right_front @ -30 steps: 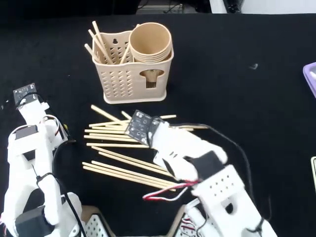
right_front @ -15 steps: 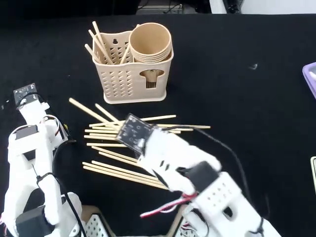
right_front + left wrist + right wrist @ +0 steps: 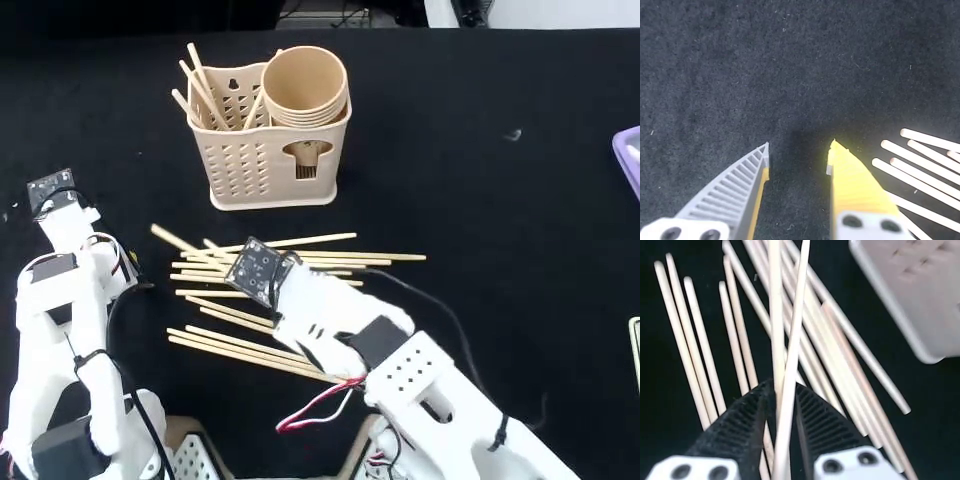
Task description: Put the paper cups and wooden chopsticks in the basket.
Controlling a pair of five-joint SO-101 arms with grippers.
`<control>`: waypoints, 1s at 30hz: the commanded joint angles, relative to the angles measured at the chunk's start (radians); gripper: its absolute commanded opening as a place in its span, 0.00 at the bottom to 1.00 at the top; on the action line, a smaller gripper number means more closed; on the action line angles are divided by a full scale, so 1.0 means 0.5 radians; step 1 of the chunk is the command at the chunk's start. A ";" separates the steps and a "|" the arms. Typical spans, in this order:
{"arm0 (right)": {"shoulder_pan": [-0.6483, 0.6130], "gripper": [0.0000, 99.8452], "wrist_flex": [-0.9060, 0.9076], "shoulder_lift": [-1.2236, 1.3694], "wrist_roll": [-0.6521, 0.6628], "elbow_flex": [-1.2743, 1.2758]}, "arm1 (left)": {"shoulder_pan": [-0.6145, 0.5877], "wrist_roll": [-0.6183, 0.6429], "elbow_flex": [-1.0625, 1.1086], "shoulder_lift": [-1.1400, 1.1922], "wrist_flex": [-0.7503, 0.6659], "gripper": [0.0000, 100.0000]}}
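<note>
Gripper entries: right gripper (image 3: 784, 387), black ribbed jaws closed on a held pair of chopsticks (image 3: 775, 315). The two sticks run out between the jaws and spread apart beyond the tips. Below them lie the loose chopsticks (image 3: 695, 350), and one corner of the basket (image 3: 910, 290) stands off to the side.

Left gripper (image 3: 797, 147): one grey finger (image 3: 740, 195) and one yellow finger (image 3: 855, 185), spread apart with bare black cloth between them and nothing held. Ends of several loose chopsticks (image 3: 925, 165) lie just beside the yellow finger.

Right arm (image 3: 340, 325): stretched over the loose chopsticks (image 3: 390, 257), its tip above the left half of the spread. The held pair of chopsticks (image 3: 178, 241) projects from under the tip, slanting up toward the left arm's side.

Left arm (image 3: 60, 290): parked at the table's (image 3: 480, 200) left edge, beside the pile.

Basket (image 3: 240, 185): cream, perforated, upright at the far side of the table, apart from the pile.

Paper cups (image 3: 305, 85): nested in one stack in the basket's right compartment.

Chopsticks in the basket (image 3: 200, 85): several, leaning in the left compartment with their ends above the rim.

Loose chopsticks: a dozen or so, roughly parallel and lying crosswise on the cloth between basket and arms.

Purple object (image 3: 628, 150): at the right edge, well apart.
</note>
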 commanded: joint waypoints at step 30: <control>0.092 0.19 0.368 0.167 -0.015 -0.063 | 0.005 -0.003 -0.011 -0.006 -0.025 0.19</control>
